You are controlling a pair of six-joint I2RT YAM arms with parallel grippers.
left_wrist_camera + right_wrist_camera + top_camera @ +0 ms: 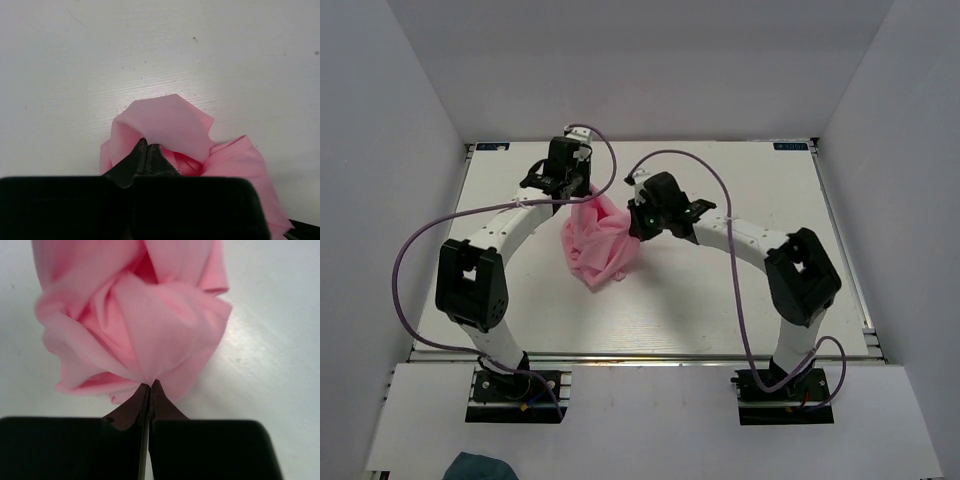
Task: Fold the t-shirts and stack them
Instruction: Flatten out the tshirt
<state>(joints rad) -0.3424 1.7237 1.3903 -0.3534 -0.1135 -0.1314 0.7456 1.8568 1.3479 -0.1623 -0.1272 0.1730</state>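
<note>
Pink t-shirt [598, 242]: thin, soft, plain fabric, bunched in crumpled heap mid white table [740, 310]. Left gripper [146, 146] pinched tight on upper fold. Right gripper [150, 386] clamped on gathered edge. Wrist views show smooth folds. Only top view shows dark teal cloth [483, 466] below table's near edge.

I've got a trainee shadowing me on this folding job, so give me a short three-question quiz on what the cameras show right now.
1. True or false: the pink t-shirt lies flat and spread out on the table.
2. Which is pinching the shirt's fabric? A) only the left gripper B) only the right gripper C) both
3. How many t-shirts are in view?

Key: 1 false, it is bunched in a heap; 2 C; 3 one.
</note>
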